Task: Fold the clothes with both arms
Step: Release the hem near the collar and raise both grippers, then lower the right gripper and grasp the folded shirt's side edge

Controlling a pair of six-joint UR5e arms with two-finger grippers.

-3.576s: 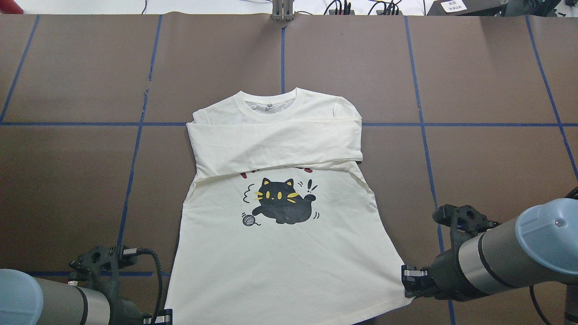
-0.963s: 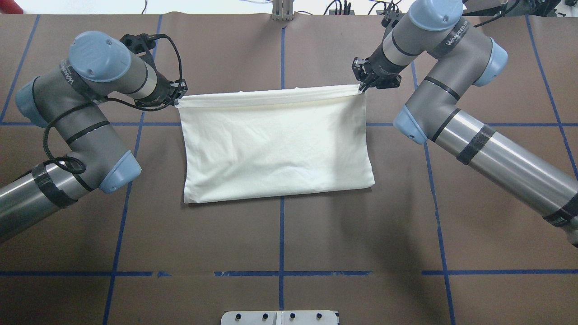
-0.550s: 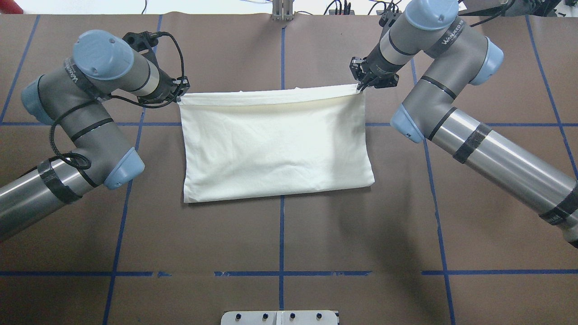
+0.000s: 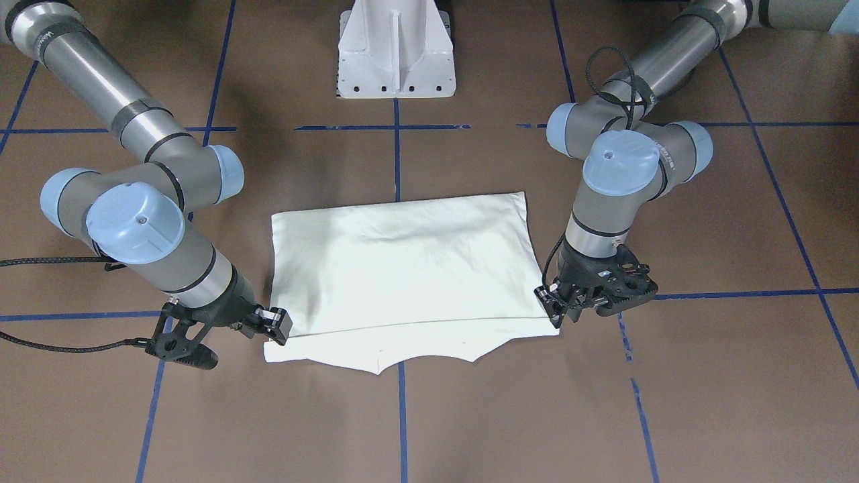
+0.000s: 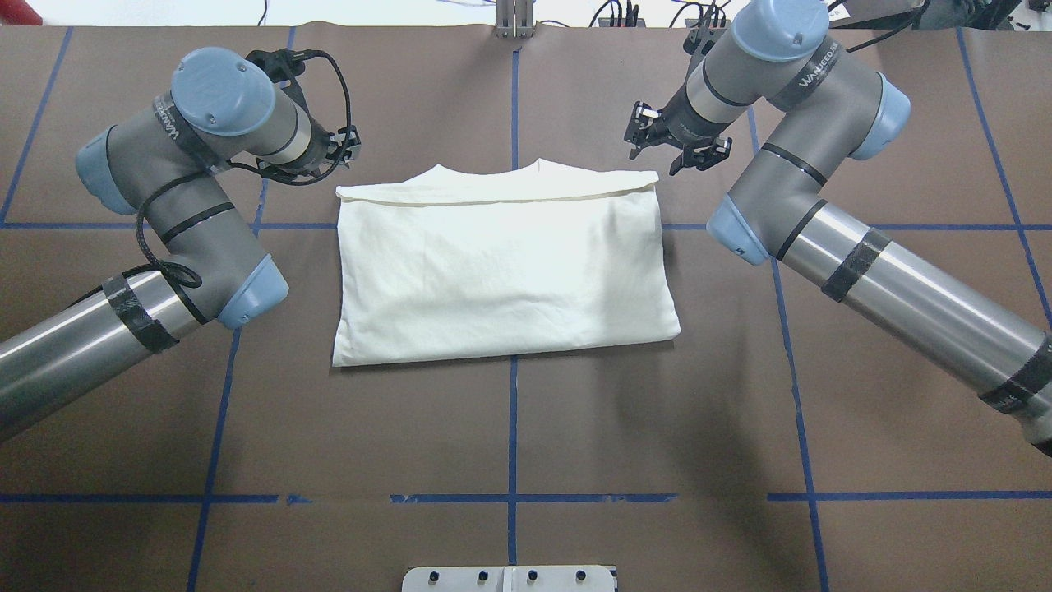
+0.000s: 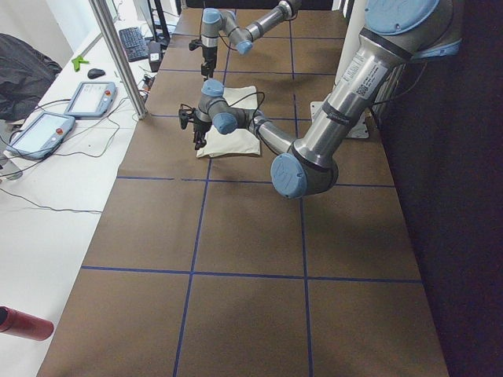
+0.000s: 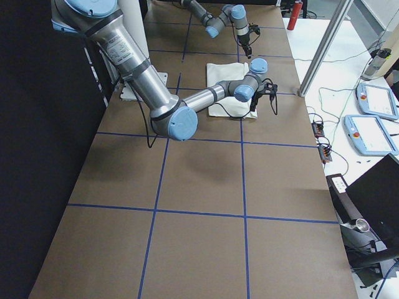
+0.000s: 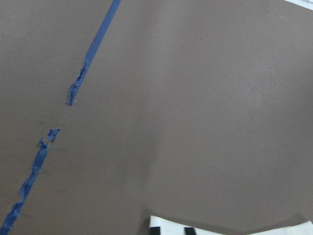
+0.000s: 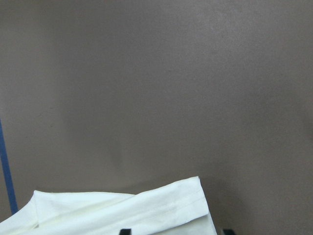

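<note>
- The cream shirt [image 5: 501, 271] lies folded in half, plain side up, at the middle of the tabletop [image 5: 509, 444]. Its folded edge is on the near side and its loose edges are on the far side.
- Along the far edge the upper layer's hem stops short of the layer beneath, and a curved strip of that lower layer peeks out past it.
- The left claw [image 5: 349, 146] hangs just off the far-left corner, released and holding nothing. The right claw [image 5: 667, 146] hangs just off the far-right corner, fingers spread, also empty.
- Risk: both claws sit close to the hem. A low or sideways retreat could catch it and drag the upper layer out of line.
- Risk: the far edges are uneven and the near-right corner juts further right than the far-right one. I judge a next fold would carry that skew into a crooked packet.
- Risk: any new pinch must take several layers. A shallow bite might lift only the top one and slide the stack apart.
- Blue tape lines [image 5: 512, 427] cross the tabletop, and some run under the shirt.
- A white pedestal [image 4: 396, 60] stands at the near edge, well apart from the shirt.
- Handheld screens [image 6: 90, 98] rest on a side desk beyond the far edge.
- The bent left arm [image 5: 177, 205] and right arm [image 5: 789, 177] flank the shirt, so a sweep inward could brush the cloth.
</note>
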